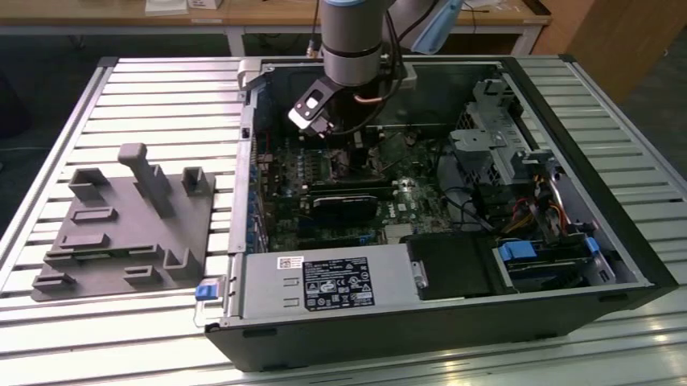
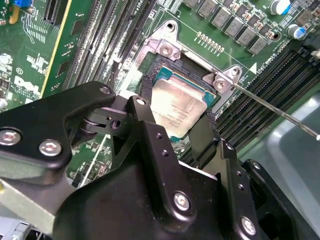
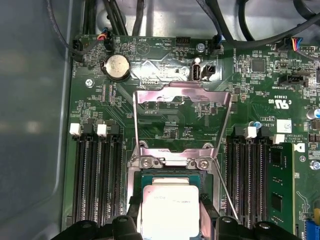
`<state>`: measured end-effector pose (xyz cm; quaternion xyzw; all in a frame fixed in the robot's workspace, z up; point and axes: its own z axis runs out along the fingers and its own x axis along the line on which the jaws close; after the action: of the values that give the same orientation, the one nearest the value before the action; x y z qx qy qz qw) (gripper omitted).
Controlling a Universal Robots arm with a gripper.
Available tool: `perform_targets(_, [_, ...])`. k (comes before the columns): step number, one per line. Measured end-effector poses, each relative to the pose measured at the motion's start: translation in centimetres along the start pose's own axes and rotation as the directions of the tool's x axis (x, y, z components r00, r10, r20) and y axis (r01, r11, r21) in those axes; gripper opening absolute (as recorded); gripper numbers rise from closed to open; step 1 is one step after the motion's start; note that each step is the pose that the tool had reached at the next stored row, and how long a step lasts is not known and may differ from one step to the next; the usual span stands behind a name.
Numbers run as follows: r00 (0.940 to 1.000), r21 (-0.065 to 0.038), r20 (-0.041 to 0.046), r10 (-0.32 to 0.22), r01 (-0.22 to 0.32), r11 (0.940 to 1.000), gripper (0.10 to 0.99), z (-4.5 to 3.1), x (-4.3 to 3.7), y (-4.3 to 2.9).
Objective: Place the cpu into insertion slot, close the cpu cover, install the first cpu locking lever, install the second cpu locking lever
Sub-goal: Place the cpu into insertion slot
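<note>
In both wrist views my gripper (image 2: 172, 114) (image 3: 170, 222) is shut on the cpu (image 2: 177, 105) (image 3: 169, 210), one black finger against each of two opposite edges. The silver-topped chip sits level, right over the insertion slot (image 2: 159, 64) (image 3: 172, 159), in it or just above; I cannot tell which. The cpu cover (image 3: 182, 96), a thin metal frame with a window, stands swung open beyond the slot. A thin wire locking lever (image 2: 275, 111) (image 3: 227, 192) sticks out beside the socket, unlatched. In the exterior view the gripper (image 1: 341, 149) reaches down into the open computer case.
Memory slots (image 3: 97, 175) (image 3: 250, 175) flank the socket on both sides. The power supply box (image 1: 327, 283) fills the case's near corner, drive bays and cables (image 1: 536, 217) lie at the exterior view's right. A grey fixture plate (image 1: 118, 225) rests on the slatted table outside the case.
</note>
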<state>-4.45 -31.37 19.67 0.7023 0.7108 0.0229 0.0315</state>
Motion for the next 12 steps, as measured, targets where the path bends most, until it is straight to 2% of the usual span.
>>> perform_targets(12, [0.9998,0.000,0.0013,0.018,-0.018,0.9998,0.541,0.37,-0.15,-0.09])
